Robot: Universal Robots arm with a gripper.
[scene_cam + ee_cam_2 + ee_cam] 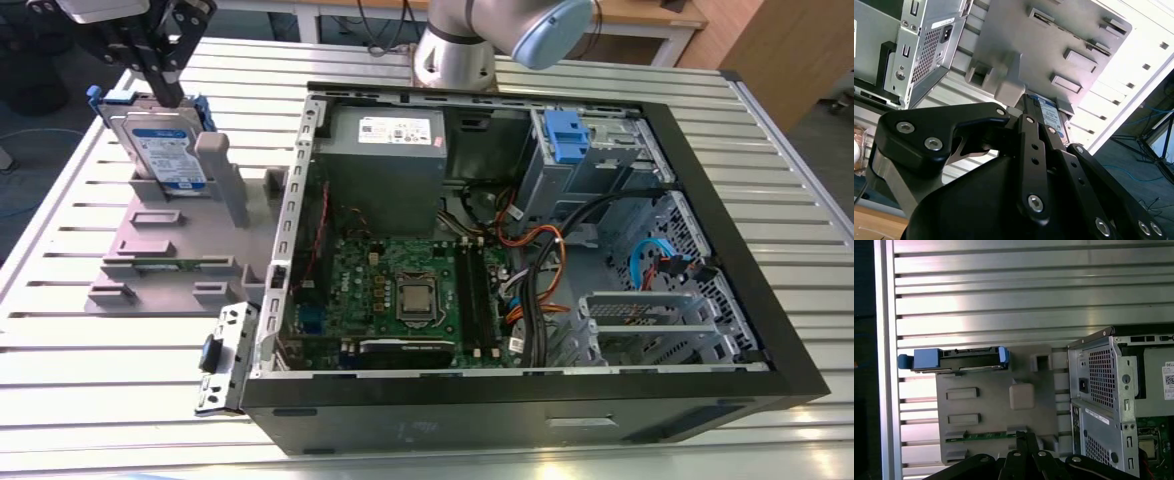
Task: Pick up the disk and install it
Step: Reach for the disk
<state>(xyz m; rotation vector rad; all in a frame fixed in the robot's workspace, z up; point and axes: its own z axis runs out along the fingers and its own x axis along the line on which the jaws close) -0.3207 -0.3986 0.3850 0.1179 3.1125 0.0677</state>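
- Your gripper (172,96) hangs over the grey stand (160,250). Its jaws are drawn close together, nearly tip to tip, with nothing between them.
- The disk (166,150) is below the jaws and apart from them. It stands upright on edge in the stand, at the end nearest the jaws, with its white-and-blue label facing out.
- In the first wrist view you look down on the disk (960,359) edge-on, with the blue carrier bracket wrapping both of its ends. The fingertips of the gripper (1025,436) sit over the stand (989,407), off to one side of the disk.
- In the second wrist view the gripper (1040,125) points down at the stand (1054,40). A strip of the disk (1047,106) shows just past the fingertips, and you cannot see any contact.
- The open computer case (534,410) lies to one side of the jaws, just beside the stand. Inside it, on the side nearest the jaws, is the grey power supply (387,150), and beyond that the blue-tabbed drive cage (567,135).
- Both the stand and the case rest on the slatted metal table (107,400).
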